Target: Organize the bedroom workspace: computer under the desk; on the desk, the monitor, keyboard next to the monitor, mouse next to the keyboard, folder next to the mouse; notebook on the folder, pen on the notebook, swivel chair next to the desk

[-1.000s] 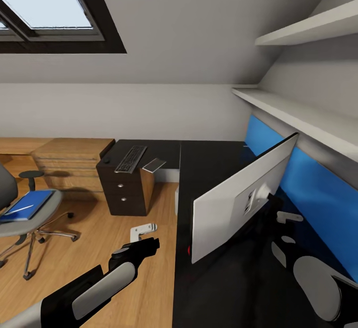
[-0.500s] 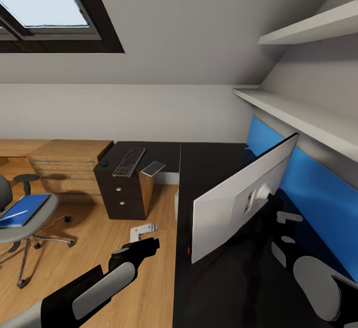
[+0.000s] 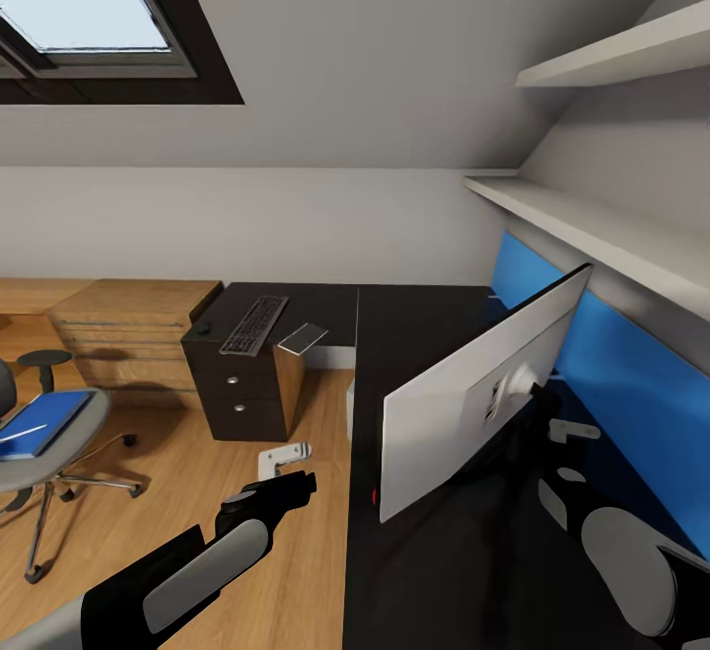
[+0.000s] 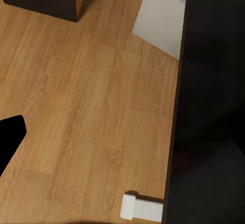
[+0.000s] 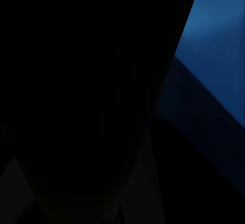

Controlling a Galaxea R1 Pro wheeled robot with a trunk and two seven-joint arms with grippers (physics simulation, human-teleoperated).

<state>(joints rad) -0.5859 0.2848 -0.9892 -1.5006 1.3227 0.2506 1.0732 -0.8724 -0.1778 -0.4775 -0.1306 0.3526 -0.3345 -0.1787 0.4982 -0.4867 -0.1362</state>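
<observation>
Sloped grey walls spread outward as the camera moves forward; the monitor moves along with me. Over the desk [image 3: 414, 334], the monitor [image 3: 463, 403] hangs with its back showing, right gripper [image 3: 567, 433] holding it, left gripper [image 3: 284, 456] beside the desk; I cannot tell either's spread. The keyboard [image 3: 254, 324] lies on the desk's far end, and the folder [image 3: 44, 421] awaits on the chair [image 3: 39, 448].

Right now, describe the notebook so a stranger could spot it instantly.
Find the black desk and follow its far wing to the drawer unit. On top, right of the keyboard, lies the notebook: small, thin, plain grey, no keys.
</observation>
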